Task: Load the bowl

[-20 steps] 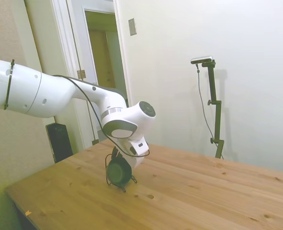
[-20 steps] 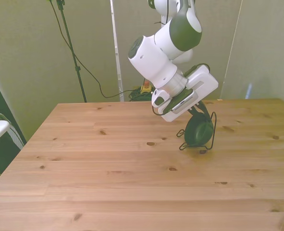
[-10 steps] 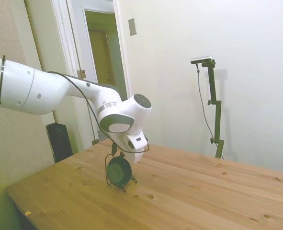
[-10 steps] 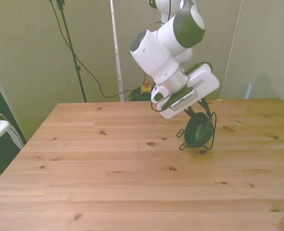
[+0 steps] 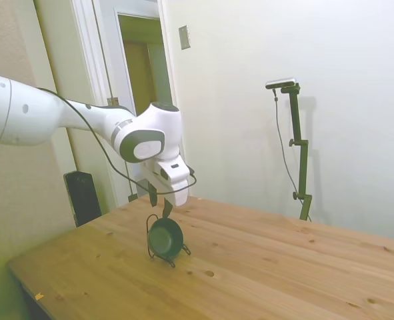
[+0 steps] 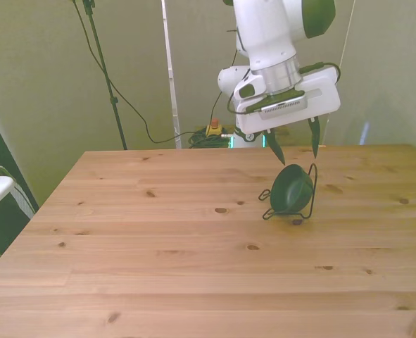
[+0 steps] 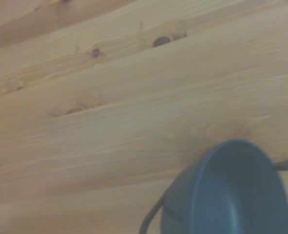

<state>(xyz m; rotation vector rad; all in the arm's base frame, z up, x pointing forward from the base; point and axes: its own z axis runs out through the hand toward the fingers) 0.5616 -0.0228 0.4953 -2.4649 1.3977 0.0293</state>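
The dark green bowl (image 6: 291, 190) stands on its edge in a thin black wire rack (image 6: 312, 189) on the wooden table, at the front view's right. My gripper (image 6: 295, 144) hangs just above the bowl, pointing down, open, with nothing between its fingers (image 6: 274, 150). In the side view the bowl (image 5: 165, 239) leans in the rack (image 5: 177, 257) near the table's left part, and the gripper (image 5: 159, 204) sits directly over its upper rim, apart from it. The wrist view shows the bowl (image 7: 236, 195) from close by, with a rack wire (image 7: 151, 219) beside it.
The wooden table (image 6: 158, 246) stretches wide toward the front view's left and toward the near edge. A doorway (image 5: 140, 100) and a dark speaker-like box (image 5: 82, 197) stand behind the table in the side view.
The arm has swung up from its tilted pose against the bowl and straightened. The gripper now hangs upright above the bowl. The bowl has stayed in the rack.
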